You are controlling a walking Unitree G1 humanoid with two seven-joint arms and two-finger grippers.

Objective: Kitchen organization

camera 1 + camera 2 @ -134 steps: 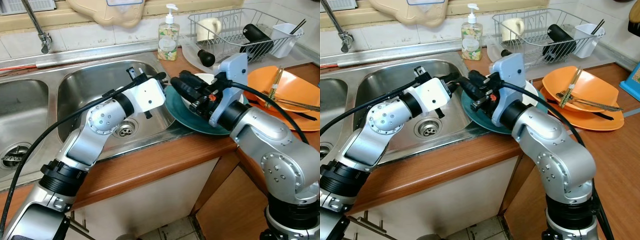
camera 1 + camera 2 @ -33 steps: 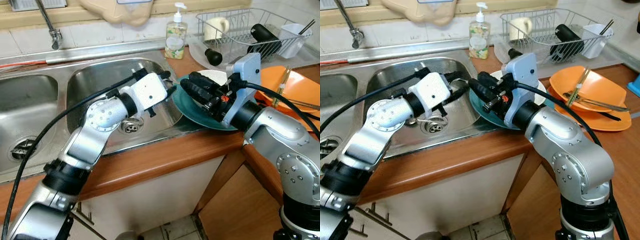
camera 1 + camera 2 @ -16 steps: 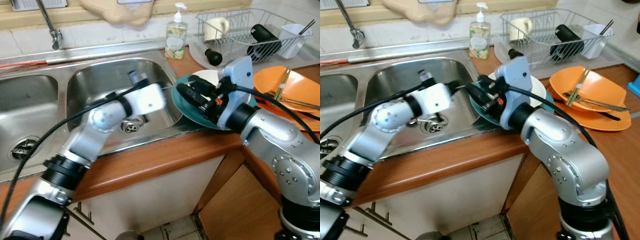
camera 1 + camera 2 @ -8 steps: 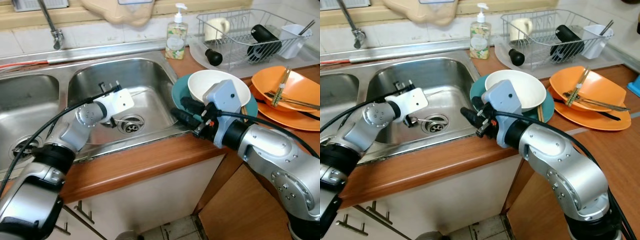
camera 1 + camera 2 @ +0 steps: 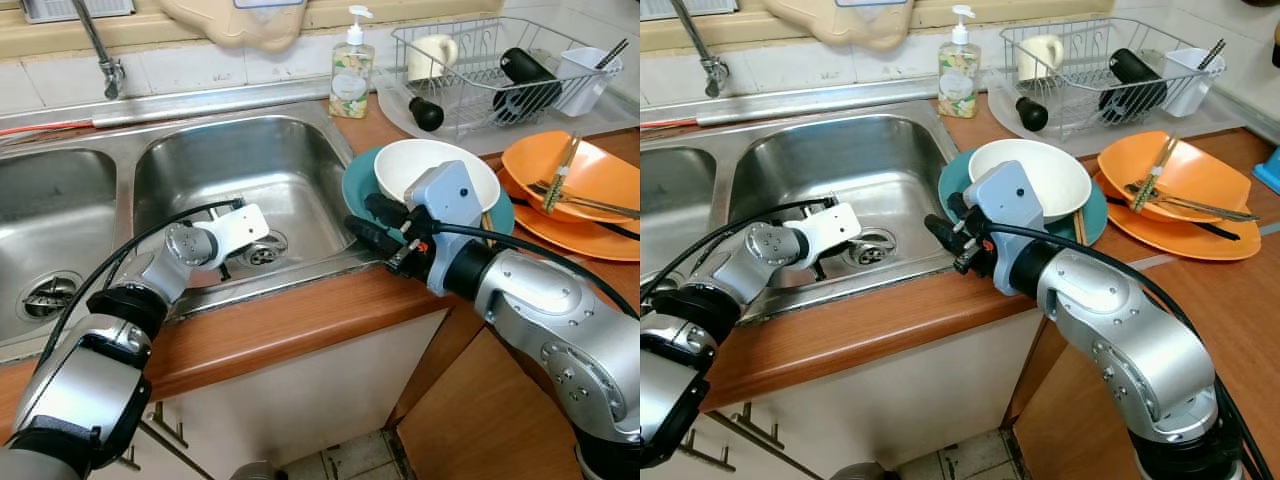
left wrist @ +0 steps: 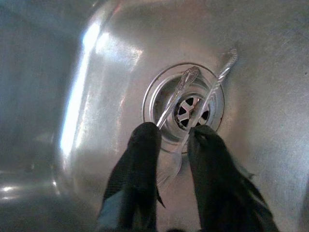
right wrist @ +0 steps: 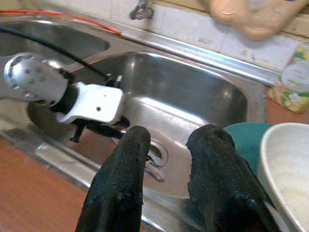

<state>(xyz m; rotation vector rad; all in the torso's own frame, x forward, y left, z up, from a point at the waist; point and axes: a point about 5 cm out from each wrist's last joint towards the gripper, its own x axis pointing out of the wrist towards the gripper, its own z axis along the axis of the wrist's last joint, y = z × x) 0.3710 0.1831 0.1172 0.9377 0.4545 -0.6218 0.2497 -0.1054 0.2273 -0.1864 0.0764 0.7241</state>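
While the double steel sink [image 5: 60,215] takes up most of the counter, the work sits in its right-hand basin, at the drain [image 6: 186,107].

Item: wooden counter [image 5: 290,320], running along the sink's front edge and round to the robot's right.

Item: wire dish rack [image 5: 480,75] at the back right, holding a cream mug, a black cylinder and a white cutlery holder.

Item: two stacked orange plates [image 5: 1175,195] with utensils laid across them, in front of the rack.

Item: teal plate [image 5: 358,185] carrying a white bowl [image 5: 420,170], just beside the basin's right rim.

Item: soap dispenser [image 5: 350,70] behind the basin; its label is printed, but no wording can be read. No other legible writing anywhere.

Item: right gripper [image 7: 169,183] — fingers spread apart, holding nothing, hovering above the counter edge in front of the teal plate.

Item: left gripper [image 6: 174,145] — lowered into the basin, fingers parted, nothing yet clamped, straddling one of two pieces of cutlery [image 6: 212,92] that lie handle-up across the drain.

Handling note, as a judgement: the step appears to be retrieving the cutlery from the basin. The thin, flat handles lie against slick steel, so the fingertips should press down to the basin floor before closing, centred on a single handle, lest the second piece be dragged or the first slide out.
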